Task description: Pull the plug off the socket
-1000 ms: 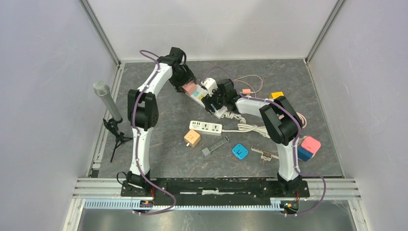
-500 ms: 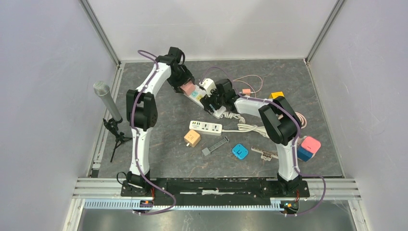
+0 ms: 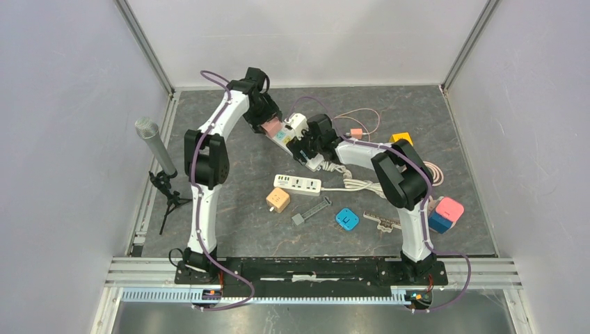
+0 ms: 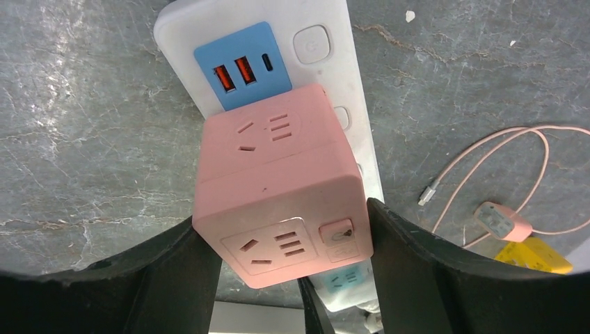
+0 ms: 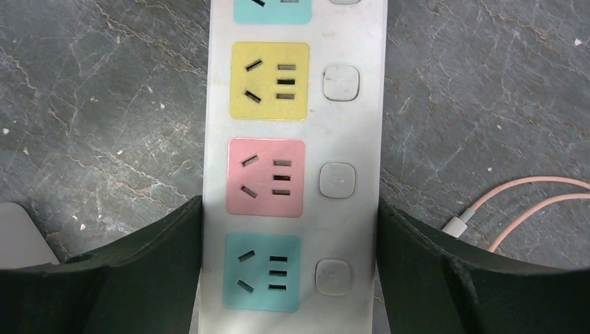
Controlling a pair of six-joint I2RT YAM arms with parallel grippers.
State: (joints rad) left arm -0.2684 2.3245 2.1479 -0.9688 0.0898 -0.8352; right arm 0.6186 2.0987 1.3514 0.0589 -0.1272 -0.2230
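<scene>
Gripping the pink cube plug [image 4: 278, 174] by two opposite sides, the left tool [image 4: 285, 223] is clenched on it, its dark fingers [image 4: 174, 278] pressed against the flanks. The cube sits on the white socket strip [image 4: 316, 76], just beside the strip's blue USB panel [image 4: 240, 66]; whether its pins are seated in the strip is hidden beneath it. Further along the same strip, the right tool [image 5: 289, 203] straddles it crosswise, fingers [image 5: 153, 271] touching both long edges, clamped on the strip at the pink outlet [image 5: 266, 177], which lies between a yellow outlet [image 5: 276, 80] and a teal outlet [image 5: 262, 271]. Seen from above, both tools sit close together at the far middle of the grey worktop [image 3: 243, 229], the strip lying slantwise under them. A pink cable [image 4: 428, 198] lies loose on the worktop, apart from the strip.
</scene>
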